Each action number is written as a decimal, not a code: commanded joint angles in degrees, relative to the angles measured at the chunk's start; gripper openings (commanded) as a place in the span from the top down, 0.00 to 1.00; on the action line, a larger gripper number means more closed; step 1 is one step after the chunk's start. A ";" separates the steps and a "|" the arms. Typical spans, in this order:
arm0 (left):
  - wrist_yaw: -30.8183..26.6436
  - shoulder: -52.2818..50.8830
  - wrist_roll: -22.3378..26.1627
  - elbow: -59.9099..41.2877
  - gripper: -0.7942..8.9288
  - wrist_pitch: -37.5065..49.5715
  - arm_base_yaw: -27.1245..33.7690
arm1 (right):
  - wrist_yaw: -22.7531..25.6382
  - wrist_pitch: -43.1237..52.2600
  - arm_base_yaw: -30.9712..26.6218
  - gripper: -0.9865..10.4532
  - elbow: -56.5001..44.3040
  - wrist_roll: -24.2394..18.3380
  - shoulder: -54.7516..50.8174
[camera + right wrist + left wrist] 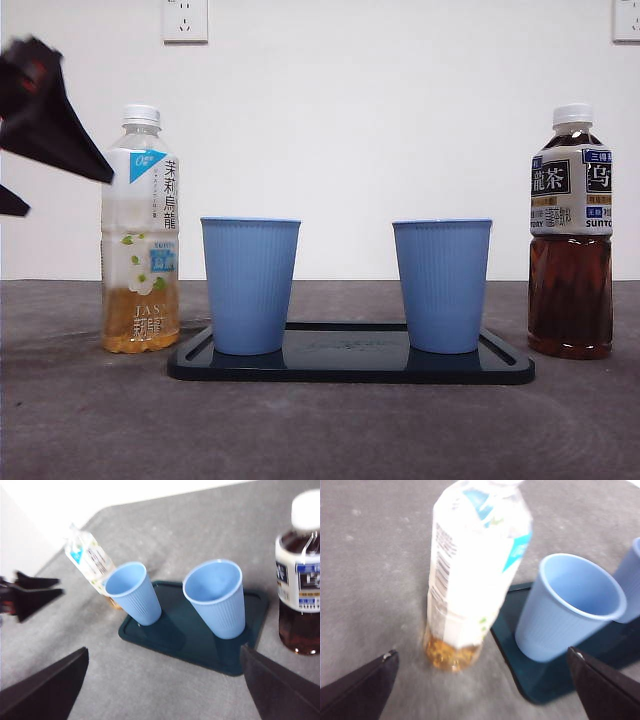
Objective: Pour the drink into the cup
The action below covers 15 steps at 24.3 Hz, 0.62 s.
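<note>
Altogether: two bottles [141,230] [571,235], two cups [250,285] [442,285], one tray [350,366].

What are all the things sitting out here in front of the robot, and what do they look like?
Jasmine tea bottle: one, clear with a white label and white cap, a little amber drink at the bottom; upright on the table beside the tray.
Dark tea bottle: one, dark brown drink, white cap; upright beside the tray's other end.
Cups: two, blue, ribbed, empty; upright on the tray.
Tray: one, dark, flat on the table.
Table: one, grey.
Wall sockets: two, white, on the wall behind.
Left gripper: black, open, near the jasmine tea bottle.
Right gripper: black, open, back from the tray.
</note>
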 commanded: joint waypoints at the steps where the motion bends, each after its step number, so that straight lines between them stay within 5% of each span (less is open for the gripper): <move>1: -0.11 5.42 -0.50 -0.13 0.31 6.58 -0.37 | 0.00 0.28 0.33 0.50 0.76 0.11 0.31; 15: -0.11 24.02 0.20 -0.13 0.31 26.18 -1.11 | 0.02 0.31 0.33 0.50 0.76 -0.15 0.31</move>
